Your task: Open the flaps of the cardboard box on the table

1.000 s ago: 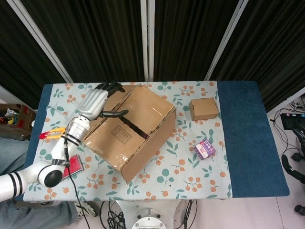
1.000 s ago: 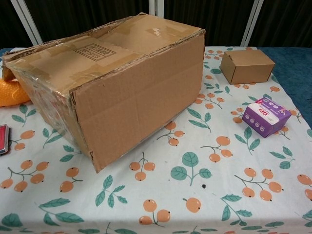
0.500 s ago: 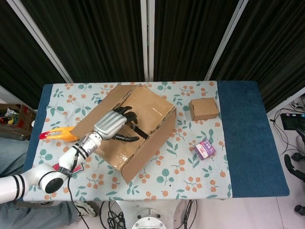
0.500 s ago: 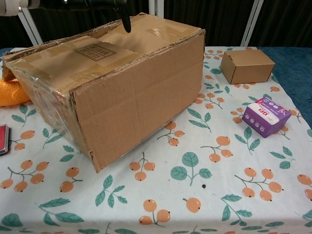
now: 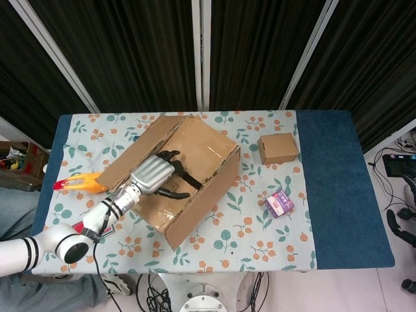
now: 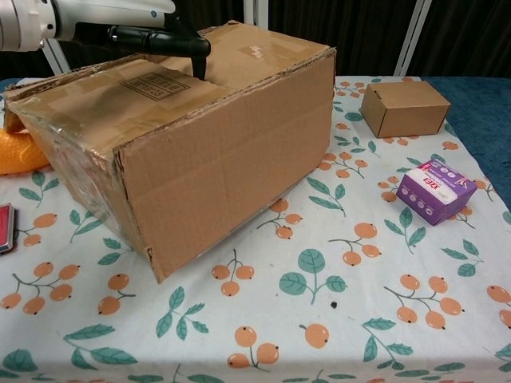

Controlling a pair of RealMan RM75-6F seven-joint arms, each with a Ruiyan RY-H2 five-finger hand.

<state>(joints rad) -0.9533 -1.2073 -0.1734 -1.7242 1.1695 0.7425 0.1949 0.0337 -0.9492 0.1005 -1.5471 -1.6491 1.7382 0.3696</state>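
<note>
Fingers [image 5: 174, 175] of the left robot hand [image 5: 156, 177] reach down onto the top of the cardboard box [image 5: 185, 185], spread and curled toward the dark seam between its flaps; whether they grip a flap edge is hard to tell. The forearm angles up from the desk's [image 5: 338, 195] near-left corner. The box sits left of centre on the floral cloth, a small carton [image 5: 277, 148] well apart to its right.
</note>
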